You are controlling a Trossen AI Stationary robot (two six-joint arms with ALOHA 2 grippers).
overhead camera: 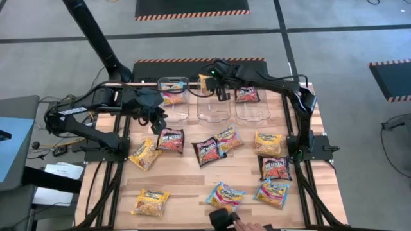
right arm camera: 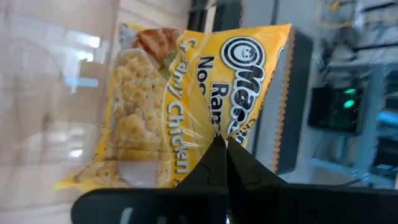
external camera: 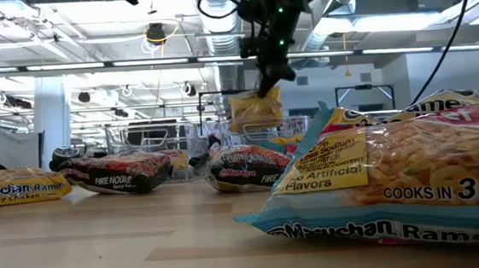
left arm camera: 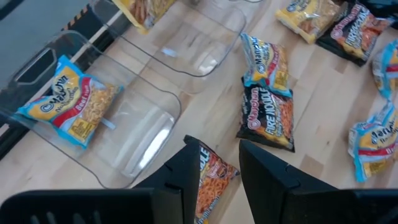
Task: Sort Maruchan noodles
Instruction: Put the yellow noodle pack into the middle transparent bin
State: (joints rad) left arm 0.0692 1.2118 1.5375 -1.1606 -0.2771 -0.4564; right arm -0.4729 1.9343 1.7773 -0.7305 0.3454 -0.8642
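Note:
Several Maruchan noodle packets lie flat on the wooden table: yellow, maroon and blue-pink ones. Three clear bins stand at the far edge. The left bin holds a blue-pink packet, and the right bin holds a maroon one. My right gripper is shut on a yellow packet above the middle bin. My left gripper hangs open over a maroon packet and touches nothing. My right gripper pinches the yellow packet's wrapper between its two fingertips, at one side edge near the logo end. The film puckers at the pinch. The fingers slant down from the table's right side. The packet hangs below them, clear of bins and table.
More packets lie on the right half: yellow, maroon, blue-pink. Another yellow one sits near the left front corner. A dark object with what looks like a hand beside it is at the near edge.

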